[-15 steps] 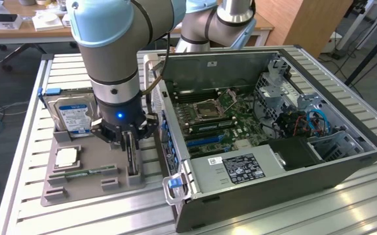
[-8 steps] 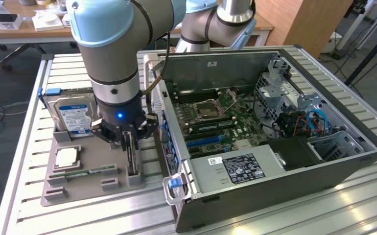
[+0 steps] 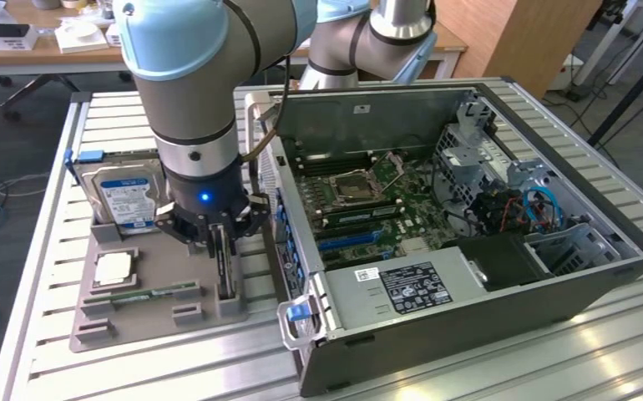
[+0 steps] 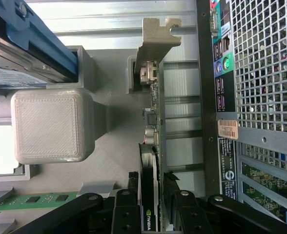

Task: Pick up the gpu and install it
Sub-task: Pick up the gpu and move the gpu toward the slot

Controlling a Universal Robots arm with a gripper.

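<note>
Black gripper (image 4: 151, 191) pinches the thin gpu (image 4: 156, 102); a crooked pull could jam it in the grey holder (image 3: 149, 271).

Wooden desk (image 3: 43, 57) behind slatted metal table (image 3: 589, 359).

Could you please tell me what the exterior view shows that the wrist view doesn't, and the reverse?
Exterior view: the arm above the grey holder, and the open case with its power supply and processor socket. Wrist view: the card's silver bracket and the case's rear ports, close up. Both: the gripper shut on the gpu, which stands on edge in the holder beside the case.
</note>
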